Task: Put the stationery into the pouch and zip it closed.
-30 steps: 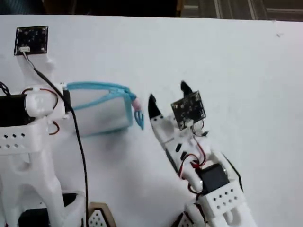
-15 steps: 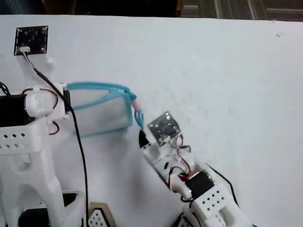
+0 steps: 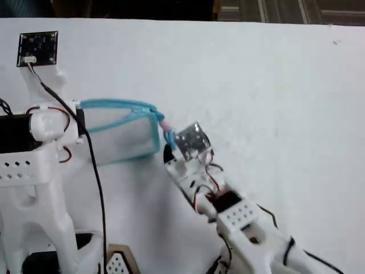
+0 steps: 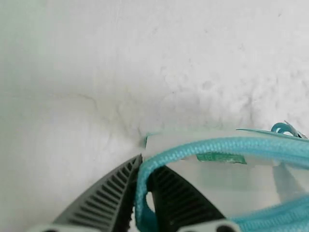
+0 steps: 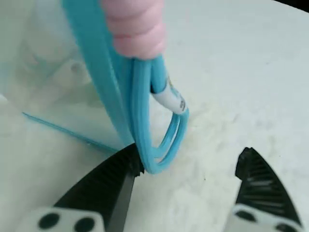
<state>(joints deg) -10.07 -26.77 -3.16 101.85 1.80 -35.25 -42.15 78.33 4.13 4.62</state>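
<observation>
The clear pouch [image 3: 122,132] with blue zipper trim lies left of the table's middle. My left gripper [image 4: 145,193] is shut on the blue trim [image 4: 203,150] at the pouch's left end; in the high view the arm covers it. At the pouch's right end a blue cord loop [image 5: 161,121] hangs from a pink bead [image 5: 140,29]. My right gripper [image 5: 190,162] is open at this loop, with one fingertip [image 5: 128,162] touching the cord and the other off to the side. From above, the right gripper [image 3: 173,148] sits just beside the pull [image 3: 167,136]. I see no loose stationery.
A small black board [image 3: 38,47] with a cable at the far left is my left wrist camera, above the white table [image 3: 274,85]. The left arm's white body [image 3: 28,171] fills the near left corner.
The right arm has swung left and down from open table to the pouch's right end, bringing its open gripper onto the cord loop. The left arm and pouch have stayed put.
</observation>
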